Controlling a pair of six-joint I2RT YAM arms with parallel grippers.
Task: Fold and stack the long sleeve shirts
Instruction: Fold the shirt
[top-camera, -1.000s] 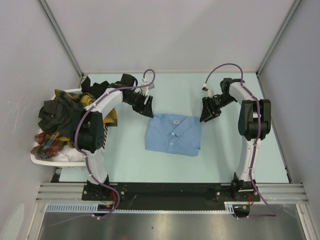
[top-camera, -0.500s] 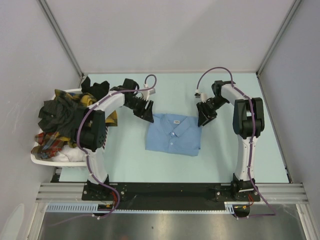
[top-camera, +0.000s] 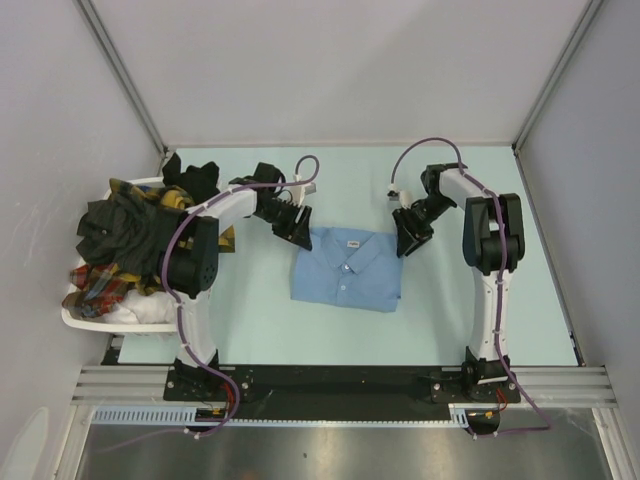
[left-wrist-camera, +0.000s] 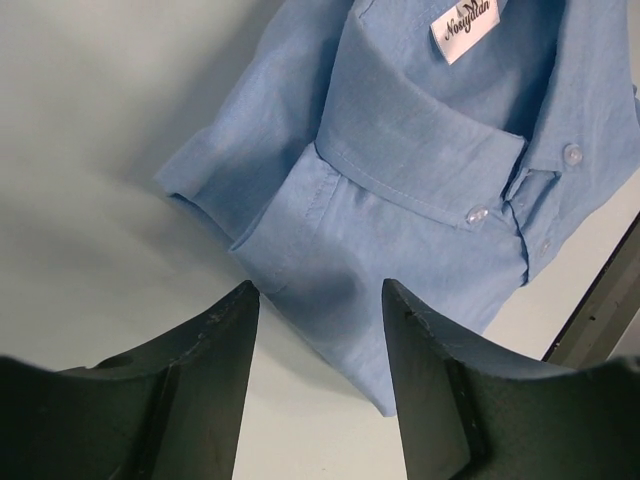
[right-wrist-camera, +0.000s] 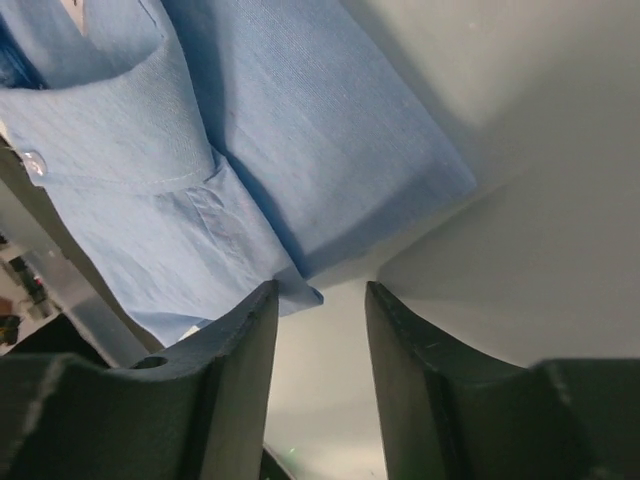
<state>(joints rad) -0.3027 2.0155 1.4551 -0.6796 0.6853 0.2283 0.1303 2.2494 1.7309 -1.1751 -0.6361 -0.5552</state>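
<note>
A light blue long sleeve shirt (top-camera: 347, 267) lies folded into a rectangle at the table's middle, collar and white label facing up. My left gripper (top-camera: 297, 228) hangs open at its far left corner. In the left wrist view the shirt (left-wrist-camera: 420, 150) has its folded edge showing in the gap of the left gripper (left-wrist-camera: 320, 300). My right gripper (top-camera: 408, 240) is open at the far right corner. In the right wrist view the shirt (right-wrist-camera: 200, 130) has a corner by one fingertip of the right gripper (right-wrist-camera: 320, 295). Neither holds cloth.
A white basket (top-camera: 100, 322) at the left edge holds a dark shirt (top-camera: 115, 228), a yellow-black plaid one (top-camera: 170, 198) and a red plaid one (top-camera: 100, 283). Grey walls close in the table on three sides.
Both grippers have come down at the blue shirt's far corners, and their jaws have narrowed a little. The shirt has not shifted.
</note>
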